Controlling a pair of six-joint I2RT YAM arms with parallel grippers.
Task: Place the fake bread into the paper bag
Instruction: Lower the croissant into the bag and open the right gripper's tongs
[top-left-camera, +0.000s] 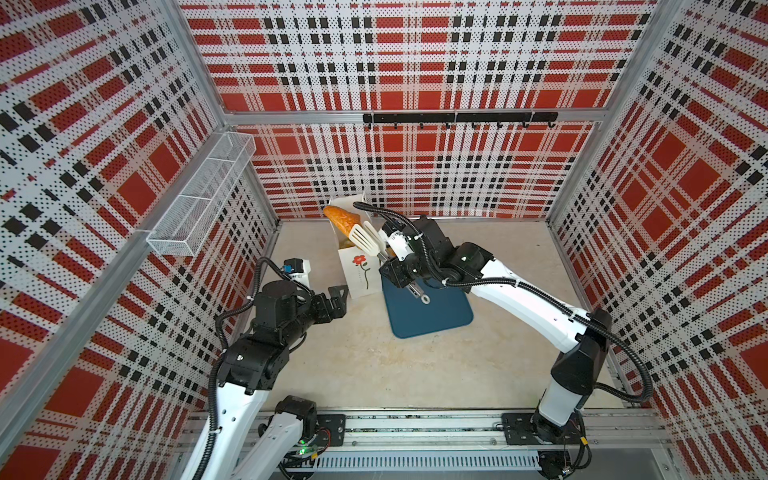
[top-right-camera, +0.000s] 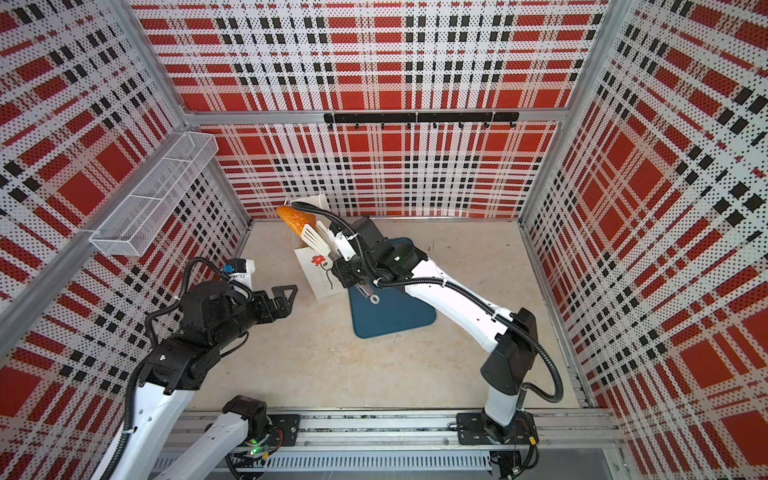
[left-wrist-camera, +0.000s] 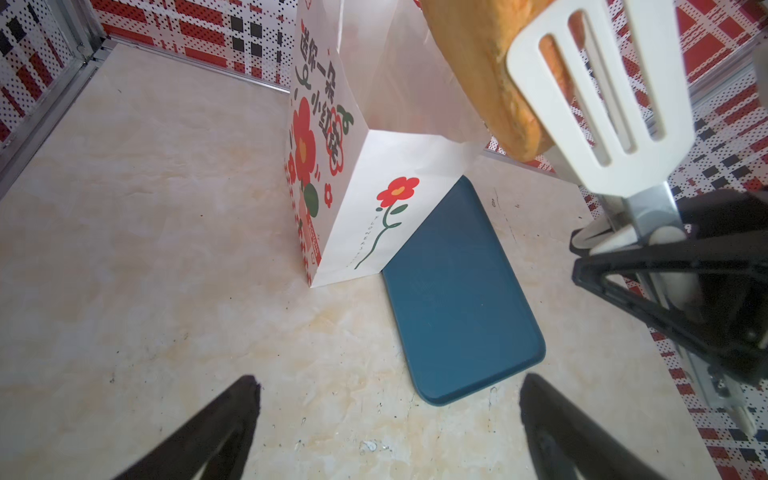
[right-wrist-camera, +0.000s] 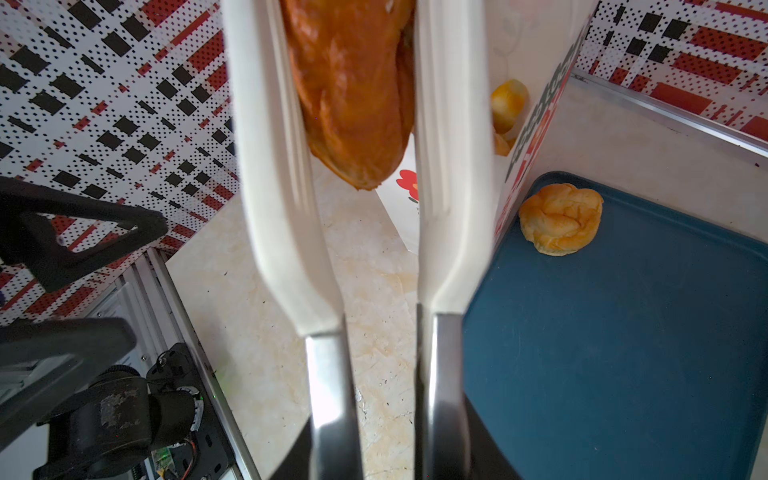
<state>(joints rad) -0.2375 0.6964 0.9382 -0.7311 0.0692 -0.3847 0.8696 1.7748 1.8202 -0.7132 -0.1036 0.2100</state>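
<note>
A long orange-brown fake bread (top-left-camera: 338, 218) (top-right-camera: 293, 218) hangs tilted over the open top of the white paper bag (top-left-camera: 359, 274) (top-right-camera: 318, 274), pinched between white slotted tongs (top-left-camera: 363, 241) (left-wrist-camera: 602, 104). My right gripper (top-left-camera: 397, 270) (right-wrist-camera: 386, 457) is shut on the tongs' metal handles. In the right wrist view the loaf (right-wrist-camera: 353, 83) sits between the tong blades, yellow pieces (right-wrist-camera: 509, 102) show inside the bag, and a round bun (right-wrist-camera: 561, 218) lies on the blue tray (right-wrist-camera: 623, 332). My left gripper (top-left-camera: 338, 293) (left-wrist-camera: 390, 382) stands open and empty, left of the bag.
The blue tray (top-left-camera: 432, 316) (left-wrist-camera: 457, 299) lies against the bag's right side, under the right arm. A white wire basket (top-left-camera: 199, 195) hangs on the left wall. A black hook rail (top-left-camera: 457, 117) runs along the back wall. Plaid walls enclose three sides.
</note>
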